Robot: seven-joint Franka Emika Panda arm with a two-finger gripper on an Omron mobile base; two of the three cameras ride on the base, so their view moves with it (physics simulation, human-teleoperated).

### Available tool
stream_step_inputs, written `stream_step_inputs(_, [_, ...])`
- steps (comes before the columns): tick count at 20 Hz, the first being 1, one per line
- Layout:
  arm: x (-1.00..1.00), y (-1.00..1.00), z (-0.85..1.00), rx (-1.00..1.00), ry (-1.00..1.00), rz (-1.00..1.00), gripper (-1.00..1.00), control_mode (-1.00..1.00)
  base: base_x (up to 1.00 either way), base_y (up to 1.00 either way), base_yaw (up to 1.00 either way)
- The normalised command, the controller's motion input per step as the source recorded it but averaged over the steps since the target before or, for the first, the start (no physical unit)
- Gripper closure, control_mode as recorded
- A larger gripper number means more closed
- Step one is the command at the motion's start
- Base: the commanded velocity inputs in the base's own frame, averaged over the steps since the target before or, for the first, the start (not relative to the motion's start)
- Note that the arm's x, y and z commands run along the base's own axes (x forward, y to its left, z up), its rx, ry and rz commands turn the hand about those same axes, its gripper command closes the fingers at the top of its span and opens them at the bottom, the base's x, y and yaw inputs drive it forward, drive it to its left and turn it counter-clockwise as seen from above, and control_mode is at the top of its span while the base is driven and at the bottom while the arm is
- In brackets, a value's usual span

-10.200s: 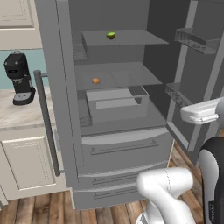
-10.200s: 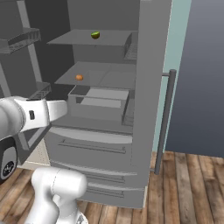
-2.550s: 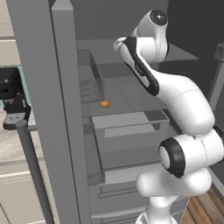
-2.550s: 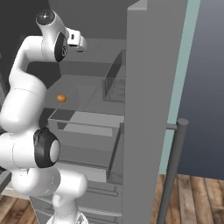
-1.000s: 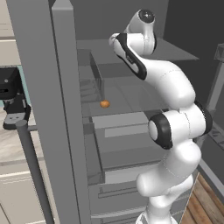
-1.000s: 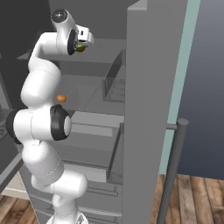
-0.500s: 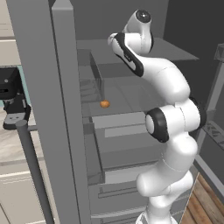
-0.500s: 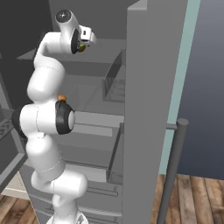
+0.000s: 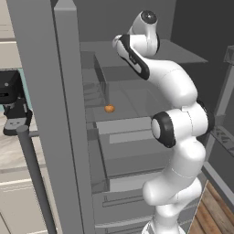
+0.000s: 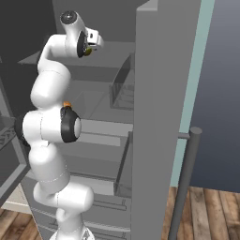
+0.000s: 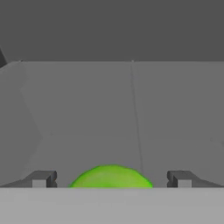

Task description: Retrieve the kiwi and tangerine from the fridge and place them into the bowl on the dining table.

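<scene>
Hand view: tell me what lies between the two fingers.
In the hand view the kiwi sits between the two fingers, with a bare gap of grey fridge shelf on each side; the gripper is open and not touching it.

You get flat, even rendered light with no visible lamp and no glare. Inside the fridge [image 9: 137, 91] it turns dim: the back wall above the shelves goes dark grey, and the right base view darkens toward the upper left of the fridge [image 10: 117, 84]. Shadows are soft, barely marked under the shelves. The hand view is coarse and blurred; the kiwi [image 11: 111, 176] glows bright green with fuzzy edges against dull grey walls. No edge distortion shows.
</scene>
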Motion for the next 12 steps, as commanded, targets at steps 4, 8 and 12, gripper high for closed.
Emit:
stream_step_inputs(4, [0.0,0.0,-0.22,0.0,0.05,-0.03,-1.0,-1.0,0.0,0.0,0.0])
stream_step_inputs(8, [0.02,0.0,-0.23,0.0,0.05,-0.03,-1.0,-1.0,0.0,0.0,0.0])
stream_step_inputs(12, [0.08,0.0,-0.21,0.0,0.03,-0.01,-1.0,-1.0,0.0,0.0,0.0])
